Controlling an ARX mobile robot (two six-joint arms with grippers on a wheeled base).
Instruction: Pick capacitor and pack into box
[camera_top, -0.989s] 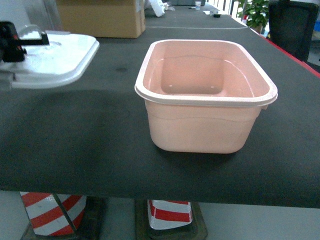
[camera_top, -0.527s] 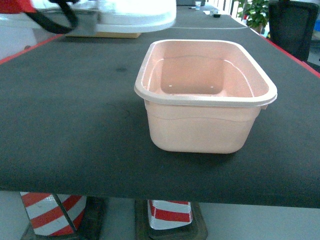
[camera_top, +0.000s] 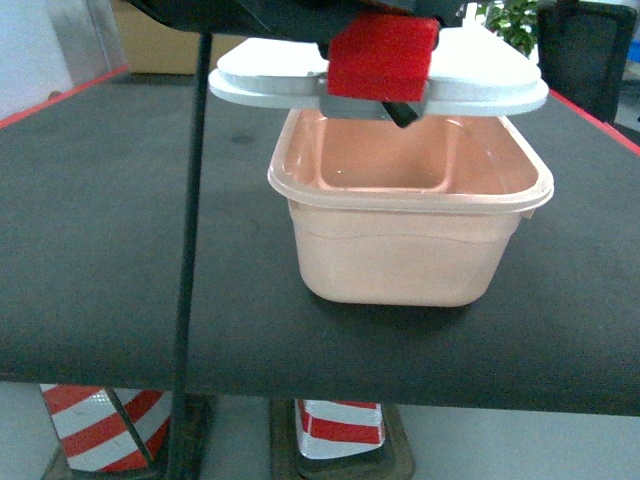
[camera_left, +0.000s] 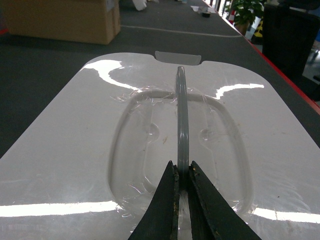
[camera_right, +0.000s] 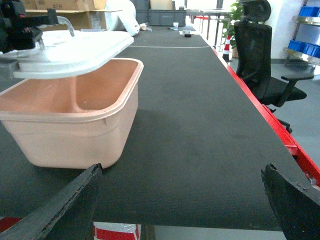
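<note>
black matting covers the long counter (camera_top: 120, 250), which has a red strip along its right edge (camera_right: 260, 115) and runs away from the robot toward a brown carton (camera_left: 60, 20) at the far left. much bare matting lies to the left of, in front of and to the right of the box (camera_top: 410, 230), and the near edge drops off above red-and-white striped posts (camera_top: 100, 425).

the box stands upright near the middle of the counter, its open top facing up and its long axis running away from the robot. no capacitor can be made out inside.

the lid (camera_top: 470, 80) hangs above the far part of the box, roughly flat and slightly tilted, clear of the rim on the near side, so the near part of the opening is uncovered. its long axis runs away from the robot, along the box.

the left gripper (camera_left: 182, 175) has its jaws pinched tight on the lid's thin grey handle (camera_left: 182, 115), which stands upright on edge along the lid's middle.

the right gripper (camera_right: 180, 200) sits low near the counter's near edge, to the right of the box, jaws spread wide and holding nothing.
</note>
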